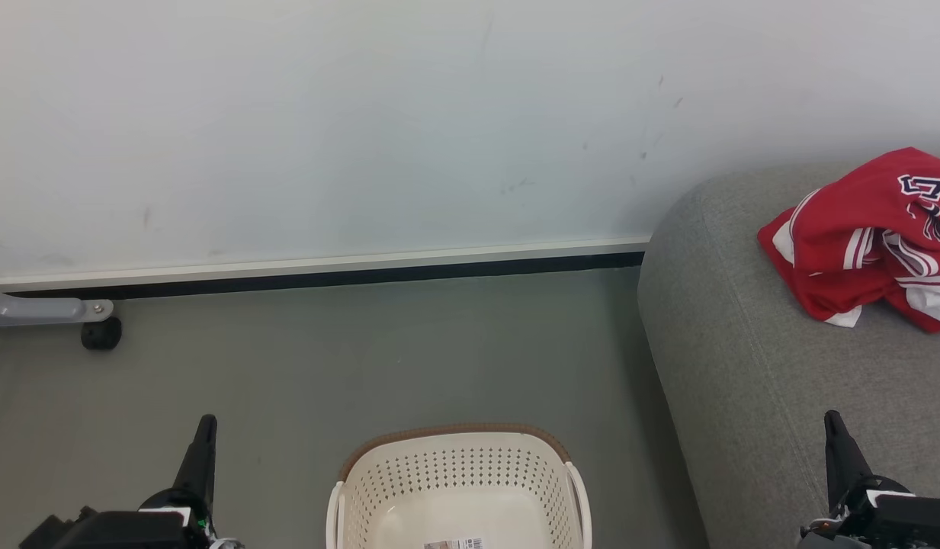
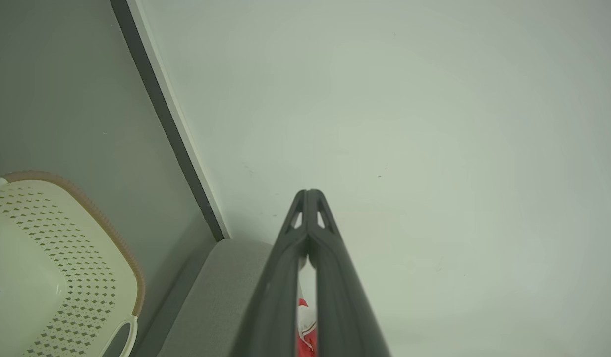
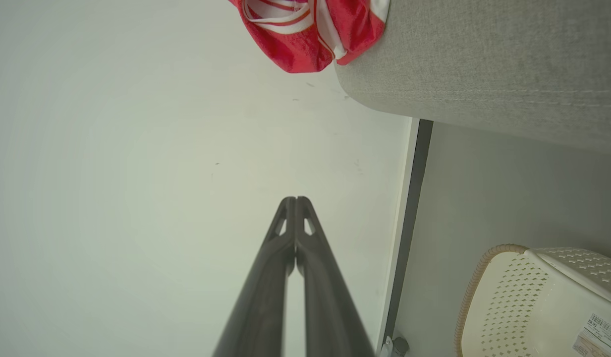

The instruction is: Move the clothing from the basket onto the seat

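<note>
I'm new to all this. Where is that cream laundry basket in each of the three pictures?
Head view: the basket is at the bottom centre, cut off by the lower edge, left of the sofa.
Left wrist view: the basket is in the lower left corner.
Right wrist view: the basket is in the lower right corner.
Shared landmark: the dark skirting strip at the wall's foot.

Red-and-white clothing lies crumpled in one heap on the grey seat. Cream perforated basket stands upright beside the seat, bare bottom showing.
</note>
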Robot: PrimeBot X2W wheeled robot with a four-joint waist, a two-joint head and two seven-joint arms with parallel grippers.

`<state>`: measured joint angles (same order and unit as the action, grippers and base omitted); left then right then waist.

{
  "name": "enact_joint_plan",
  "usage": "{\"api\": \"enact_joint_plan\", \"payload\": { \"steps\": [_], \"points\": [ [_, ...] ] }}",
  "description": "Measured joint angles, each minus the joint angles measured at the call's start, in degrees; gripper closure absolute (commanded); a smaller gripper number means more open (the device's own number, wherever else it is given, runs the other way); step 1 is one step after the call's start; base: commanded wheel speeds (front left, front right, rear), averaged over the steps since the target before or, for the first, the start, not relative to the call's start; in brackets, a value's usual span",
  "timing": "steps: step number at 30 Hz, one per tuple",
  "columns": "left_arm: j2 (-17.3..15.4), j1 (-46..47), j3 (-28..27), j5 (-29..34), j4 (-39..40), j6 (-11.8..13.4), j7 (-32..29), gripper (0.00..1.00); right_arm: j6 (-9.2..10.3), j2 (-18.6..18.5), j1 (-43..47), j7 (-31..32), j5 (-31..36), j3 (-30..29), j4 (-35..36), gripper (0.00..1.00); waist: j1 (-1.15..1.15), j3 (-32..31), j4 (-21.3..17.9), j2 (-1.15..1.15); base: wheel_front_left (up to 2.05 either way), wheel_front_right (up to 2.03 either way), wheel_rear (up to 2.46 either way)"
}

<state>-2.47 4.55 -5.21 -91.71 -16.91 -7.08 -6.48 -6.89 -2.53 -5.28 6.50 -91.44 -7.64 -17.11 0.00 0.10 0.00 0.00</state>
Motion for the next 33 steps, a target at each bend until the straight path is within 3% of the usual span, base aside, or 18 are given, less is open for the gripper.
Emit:
{"api": "enact_joint_plan", "payload": {
  "steps": [33],
  "points": [
    [0.00, 0.00, 0.00, 0.00, -0.01, 0.00, 0.00, 1.00, 0.00, 0.00, 0.00, 0.00, 0.00, 0.01, 0.00, 1.00, 0.00, 0.00, 0.00, 0.00, 0.00, 0.00, 0.00]
  ]
}}
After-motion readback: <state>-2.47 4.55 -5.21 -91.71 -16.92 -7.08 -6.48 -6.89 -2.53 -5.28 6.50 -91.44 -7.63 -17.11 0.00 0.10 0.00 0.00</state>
